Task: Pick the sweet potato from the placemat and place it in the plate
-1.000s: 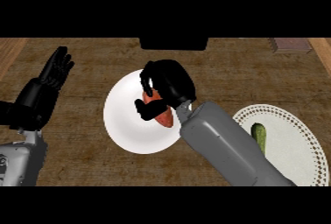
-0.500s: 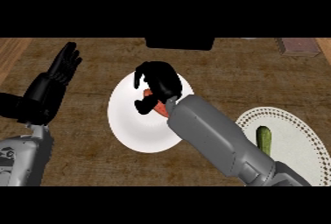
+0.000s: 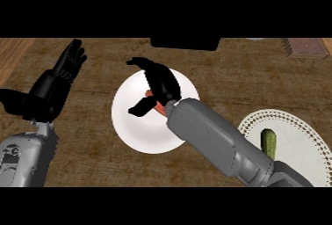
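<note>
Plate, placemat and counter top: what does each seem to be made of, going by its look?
The plate looks like glazed ceramic: plain white, smooth, softly shaded, though plastic cannot be ruled out. The placemat seems woven or crocheted fabric, off-white with a dotted lacy border. The counter top reads as wood with a matte finish: brown with streaky grain.

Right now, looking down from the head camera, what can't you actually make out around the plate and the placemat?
- Sweet potato: mostly hidden under the right robot hand; whether it rests on the plate can't be told.
- Plate's right side: covered by the right forearm.
- Placemat: lower part hidden by the forearm.
- Green vegetable on the placemat: lower end hidden by the arm.
- Dark object and brown object at the top: cut off.
</note>
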### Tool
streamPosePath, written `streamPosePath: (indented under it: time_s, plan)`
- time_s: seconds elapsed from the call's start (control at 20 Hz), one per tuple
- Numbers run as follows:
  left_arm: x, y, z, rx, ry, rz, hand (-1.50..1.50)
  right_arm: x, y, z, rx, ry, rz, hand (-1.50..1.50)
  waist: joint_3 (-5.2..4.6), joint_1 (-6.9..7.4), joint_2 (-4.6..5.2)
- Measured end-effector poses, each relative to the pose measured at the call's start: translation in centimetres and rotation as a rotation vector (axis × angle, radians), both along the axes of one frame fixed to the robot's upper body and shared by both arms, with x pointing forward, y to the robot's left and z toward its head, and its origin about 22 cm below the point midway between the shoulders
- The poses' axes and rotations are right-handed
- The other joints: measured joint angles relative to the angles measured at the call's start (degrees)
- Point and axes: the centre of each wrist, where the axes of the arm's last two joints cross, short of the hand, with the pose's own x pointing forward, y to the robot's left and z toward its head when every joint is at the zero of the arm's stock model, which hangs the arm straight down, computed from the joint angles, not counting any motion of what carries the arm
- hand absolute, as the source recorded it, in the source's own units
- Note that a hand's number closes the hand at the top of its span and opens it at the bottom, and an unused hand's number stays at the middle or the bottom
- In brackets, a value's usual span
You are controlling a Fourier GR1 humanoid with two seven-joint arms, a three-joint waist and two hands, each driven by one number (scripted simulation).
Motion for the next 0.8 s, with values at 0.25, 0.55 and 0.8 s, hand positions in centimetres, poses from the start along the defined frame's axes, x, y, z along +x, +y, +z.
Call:
streamPosePath:
  time_s: [0.25,0.55,0.8]
  plan:
    - [-0.4,0.1,0.1,0.003,-0.003,0.005,0.00,0.5,-0.2,1.0,0.192,-0.011,-0.039,-1.50,0.02,-0.36,-0.15]
    - [-1.2,1.2,-0.2,-0.003,0.007,0.035,0.00,2.0,-1.7,1.6,0.355,0.022,-0.082,-1.50,0.01,-2.43,-0.60]
    - [-1.9,2.3,0.2,0.000,0.014,0.064,0.00,3.5,-6.3,0.7,0.435,0.037,-0.111,-1.50,0.02,-3.83,-0.89]
